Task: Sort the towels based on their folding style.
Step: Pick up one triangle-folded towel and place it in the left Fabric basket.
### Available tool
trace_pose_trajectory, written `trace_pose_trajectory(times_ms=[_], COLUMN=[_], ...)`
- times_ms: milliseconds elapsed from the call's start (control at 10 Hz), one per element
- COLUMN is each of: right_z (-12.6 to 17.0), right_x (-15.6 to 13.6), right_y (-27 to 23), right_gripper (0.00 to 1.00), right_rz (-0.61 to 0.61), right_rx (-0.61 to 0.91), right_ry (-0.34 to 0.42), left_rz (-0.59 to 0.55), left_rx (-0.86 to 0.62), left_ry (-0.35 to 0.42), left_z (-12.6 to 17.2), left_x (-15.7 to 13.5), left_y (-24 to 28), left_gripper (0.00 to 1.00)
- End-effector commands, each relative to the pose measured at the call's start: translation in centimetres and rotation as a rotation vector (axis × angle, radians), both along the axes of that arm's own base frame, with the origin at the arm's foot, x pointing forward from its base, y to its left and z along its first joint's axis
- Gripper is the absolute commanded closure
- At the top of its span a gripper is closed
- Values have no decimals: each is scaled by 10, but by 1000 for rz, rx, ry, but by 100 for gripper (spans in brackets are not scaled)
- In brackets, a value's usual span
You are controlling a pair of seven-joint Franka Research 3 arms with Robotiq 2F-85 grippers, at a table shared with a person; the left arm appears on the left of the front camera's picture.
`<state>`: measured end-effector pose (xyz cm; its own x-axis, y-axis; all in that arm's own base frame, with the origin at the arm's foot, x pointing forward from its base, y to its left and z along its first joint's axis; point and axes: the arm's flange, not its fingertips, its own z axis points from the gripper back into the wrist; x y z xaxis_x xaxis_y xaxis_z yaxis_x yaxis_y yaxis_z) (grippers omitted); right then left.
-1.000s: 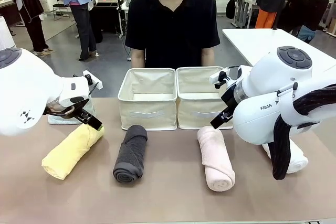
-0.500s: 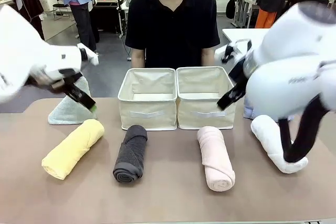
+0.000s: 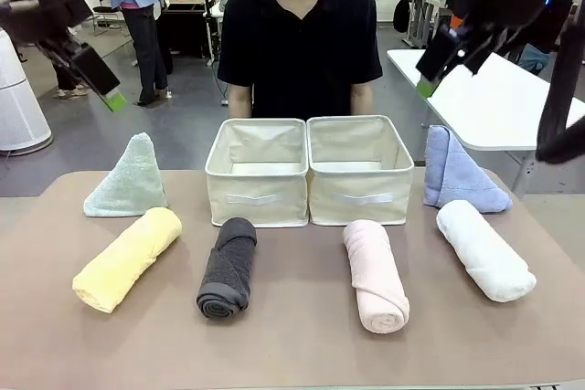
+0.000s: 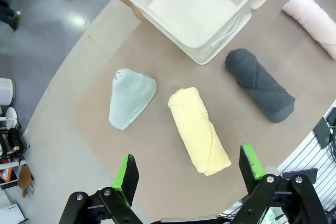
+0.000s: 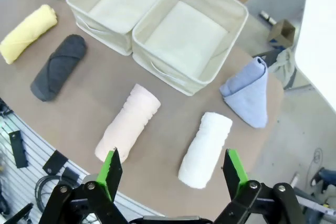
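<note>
Four rolled towels lie in a row on the table: yellow (image 3: 126,258), dark grey (image 3: 228,267), pink (image 3: 375,274) and white (image 3: 484,249). A light teal triangle towel (image 3: 128,180) stands at the back left, a periwinkle one (image 3: 457,175) at the back right. My left gripper (image 3: 105,93) hangs open high above the left end; below it lie the yellow roll (image 4: 197,129) and the teal triangle (image 4: 131,98). My right gripper (image 3: 430,79) is open high above the right side, over the pink (image 5: 128,121) and white (image 5: 206,148) rolls. Neither holds anything.
Two cream fabric bins (image 3: 258,216) (image 3: 356,216) stand side by side at the middle back, both with bare bottoms. A person in a black shirt (image 3: 302,43) sits just behind them. A white table (image 3: 494,98) is off to the right.
Both arms have risen from low over the towels to high above the table, uncovering the teal, periwinkle and white towels. The jaws stayed open and the towels have not moved.
</note>
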<state>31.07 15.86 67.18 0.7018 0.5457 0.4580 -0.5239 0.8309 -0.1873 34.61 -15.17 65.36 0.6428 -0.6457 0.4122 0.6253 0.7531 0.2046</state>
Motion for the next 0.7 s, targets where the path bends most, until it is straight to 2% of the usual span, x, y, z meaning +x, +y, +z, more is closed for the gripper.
trace_pose_trajectory(times_ms=[0, 500, 600], right_z=[-15, -8, -1], right_x=[3, 2, 19], right_y=[-2, 0, -31], right_gripper=[0, 0, 0], right_rz=[4, -1, 84], right_rx=[11, -5, 213], right_ry=[1, 13, 177], left_rz=[-3, -3, 2], left_rx=[-1, -1, 7], left_ry=[9, 9, 21], left_z=[-13, -13, -11], left_x=[2, 2, 2], left_y=[1, 1, 0], left_gripper=[0, 0, 0])
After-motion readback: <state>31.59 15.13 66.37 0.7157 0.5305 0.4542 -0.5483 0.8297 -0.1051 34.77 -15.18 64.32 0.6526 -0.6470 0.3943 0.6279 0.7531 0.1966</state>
